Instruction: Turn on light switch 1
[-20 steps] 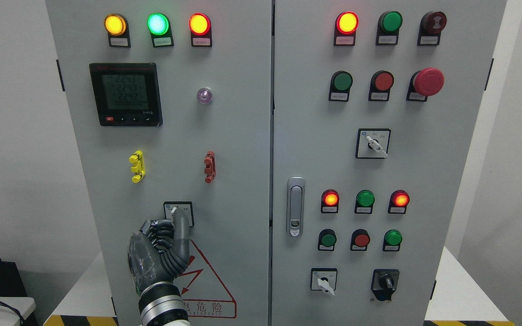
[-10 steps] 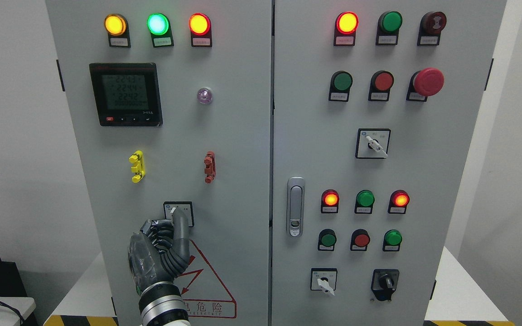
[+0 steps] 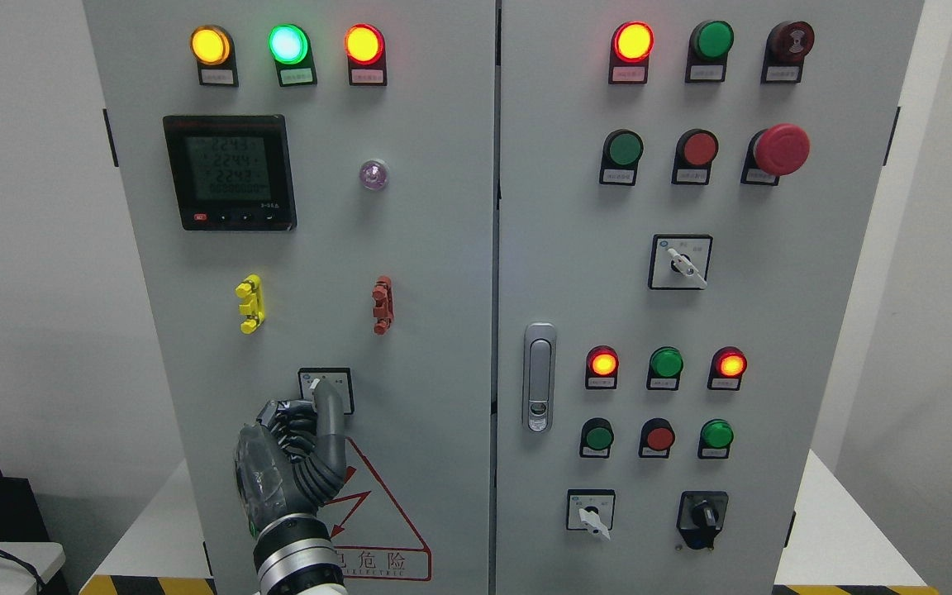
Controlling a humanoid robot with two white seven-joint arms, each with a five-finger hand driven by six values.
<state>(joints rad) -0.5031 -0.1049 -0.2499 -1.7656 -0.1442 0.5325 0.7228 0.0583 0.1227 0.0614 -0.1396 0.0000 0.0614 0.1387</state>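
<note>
Left hand [image 3: 294,463] (fingers curled) touches the rotary switch [image 3: 326,389]

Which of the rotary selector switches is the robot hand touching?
The selector switch low on the left door, above the warning triangle; the left robot hand has a finger on it. The others sit untouched.

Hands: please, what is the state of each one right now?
Left hand: fingers curled, one finger extended up onto the rotary switch, nothing grasped.
Right hand: not in view.

Bright, even light; sharp focus, faint shadows, no glare.
</note>
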